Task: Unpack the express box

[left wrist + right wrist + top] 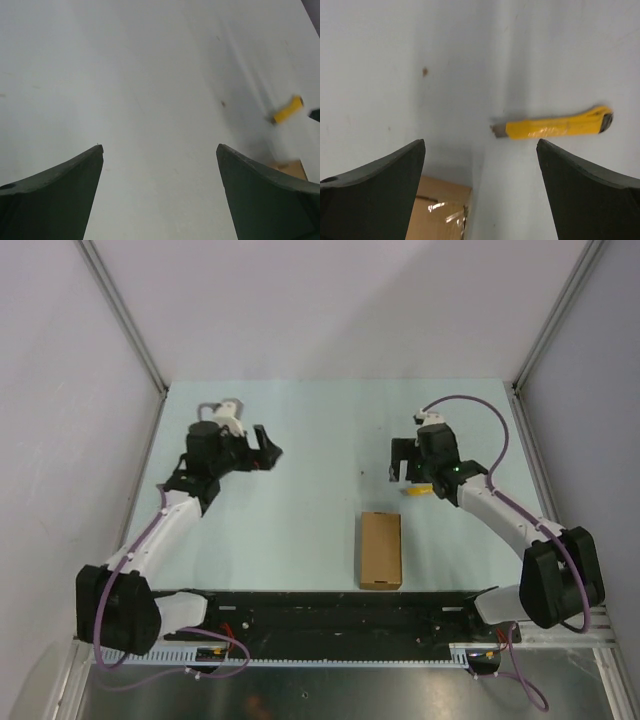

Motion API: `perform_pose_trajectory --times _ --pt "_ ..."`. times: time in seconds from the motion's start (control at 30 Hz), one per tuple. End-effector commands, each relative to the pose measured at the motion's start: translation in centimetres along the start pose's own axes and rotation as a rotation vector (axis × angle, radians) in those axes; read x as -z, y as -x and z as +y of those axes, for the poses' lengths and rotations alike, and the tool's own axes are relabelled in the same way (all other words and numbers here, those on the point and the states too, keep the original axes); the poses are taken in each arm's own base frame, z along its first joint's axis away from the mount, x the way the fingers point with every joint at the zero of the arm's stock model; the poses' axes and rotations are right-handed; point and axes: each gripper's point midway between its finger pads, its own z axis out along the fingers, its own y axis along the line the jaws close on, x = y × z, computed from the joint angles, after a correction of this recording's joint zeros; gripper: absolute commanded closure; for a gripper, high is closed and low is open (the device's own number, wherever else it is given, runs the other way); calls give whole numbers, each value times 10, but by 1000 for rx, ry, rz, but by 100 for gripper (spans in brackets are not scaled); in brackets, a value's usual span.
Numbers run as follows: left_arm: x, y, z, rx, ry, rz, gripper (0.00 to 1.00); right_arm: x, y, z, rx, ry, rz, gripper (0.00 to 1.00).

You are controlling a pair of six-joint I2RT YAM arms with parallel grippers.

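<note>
express box (pixel 380 550), lid shut, flat on table (pixel 300 430)

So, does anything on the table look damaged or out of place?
Only small things. The utility knife lies loose on the table, and a short grey blade tip seems to stick out at one end. A small dark spot marks the surface nearby. The express box lies flat and looks undamaged.

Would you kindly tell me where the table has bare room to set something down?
Bare table lies between the left hand and the flat brown cardboard box, and beyond both hands. Crowded near the right hand, around the slim yellow utility knife.
</note>
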Motion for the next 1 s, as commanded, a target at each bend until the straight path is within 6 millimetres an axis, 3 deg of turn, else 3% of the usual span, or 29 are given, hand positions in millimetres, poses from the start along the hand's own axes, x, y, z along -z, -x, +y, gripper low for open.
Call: perform_pose_trajectory --times 0.0,0.17,0.2,0.3,0.43,0.53,0.73,0.83,0.97 --pt "-4 -59 -66 -62 -229 156 0 12 -32 9 66 -23 135 5" --pt "-7 -106 -115 -129 -369 288 0 37 -63 43 98 113 243 16" --pt "-4 -114 -131 -156 -415 307 0 44 -74 42 103 110 280 16" --pt "-3 -135 -148 -189 -461 360 1 64 -98 35 90 91 346 12" --pt "-4 -151 -160 -178 -496 414 0 87 -125 39 69 170 432 10" --pt "-6 -155 -160 -174 -484 426 0 95 -145 49 61 244 485 12" --pt "-15 -138 -134 -178 -305 350 0 93 -176 59 44 243 621 22" --pt "-17 -129 -121 -180 -224 323 0 93 -186 61 39 242 655 24" --pt "-17 -116 -106 -165 -159 293 0 86 -185 74 1 265 635 31"
